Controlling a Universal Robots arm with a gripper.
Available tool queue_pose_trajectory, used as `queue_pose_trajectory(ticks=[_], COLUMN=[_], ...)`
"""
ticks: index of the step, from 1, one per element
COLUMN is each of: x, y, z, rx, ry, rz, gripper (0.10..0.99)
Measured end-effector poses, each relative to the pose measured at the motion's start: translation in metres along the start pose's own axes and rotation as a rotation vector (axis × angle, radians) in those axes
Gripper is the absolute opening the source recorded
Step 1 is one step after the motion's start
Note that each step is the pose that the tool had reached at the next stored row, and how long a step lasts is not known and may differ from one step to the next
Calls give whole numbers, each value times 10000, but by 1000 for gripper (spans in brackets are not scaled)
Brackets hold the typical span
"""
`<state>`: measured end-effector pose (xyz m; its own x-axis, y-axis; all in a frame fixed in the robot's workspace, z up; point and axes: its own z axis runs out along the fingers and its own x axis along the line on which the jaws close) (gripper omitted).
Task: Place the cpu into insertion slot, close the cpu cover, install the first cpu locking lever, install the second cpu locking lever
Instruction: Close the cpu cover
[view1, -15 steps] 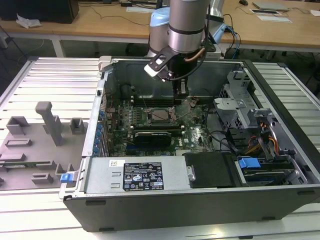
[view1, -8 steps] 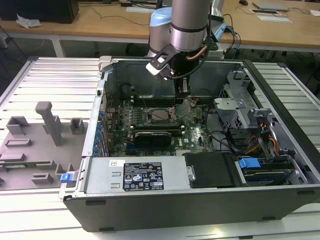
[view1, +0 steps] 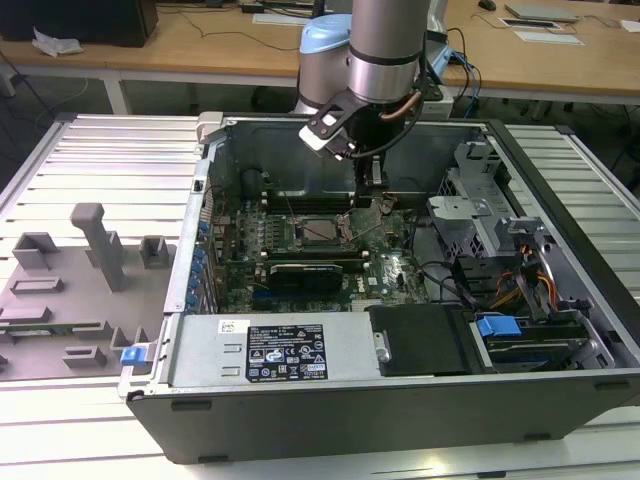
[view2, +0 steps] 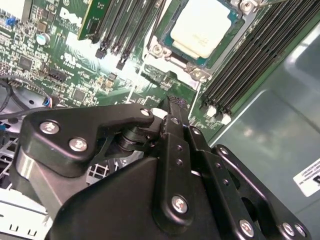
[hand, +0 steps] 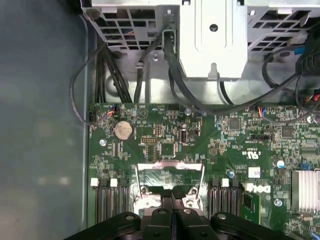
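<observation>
The cpu, a pale square chip, lies flat in the insertion slot on the green motherboard. The silver cpu cover is raised and appears to tilt up beside the chip. In the first wrist view the cover's shiny bar shows just beyond the fingertips. My gripper hangs inside the computer case, just to the exterior view's right of the socket, with its black fingers pressed together and nothing visible between them. A thin metal rod slants up beside the socket.
Black memory slots flank the socket. A black graphics card lies in front of it. A drive cage with cables, the power supply and the case walls close in. A grey fixture plate lies outside.
</observation>
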<state>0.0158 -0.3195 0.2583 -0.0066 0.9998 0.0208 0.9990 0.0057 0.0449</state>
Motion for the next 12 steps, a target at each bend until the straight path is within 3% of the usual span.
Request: queue_pose_trajectory(ticks=[12], x=[-1], y=[164], z=[7], rx=[0], ry=[0], rz=[2], gripper=[106])
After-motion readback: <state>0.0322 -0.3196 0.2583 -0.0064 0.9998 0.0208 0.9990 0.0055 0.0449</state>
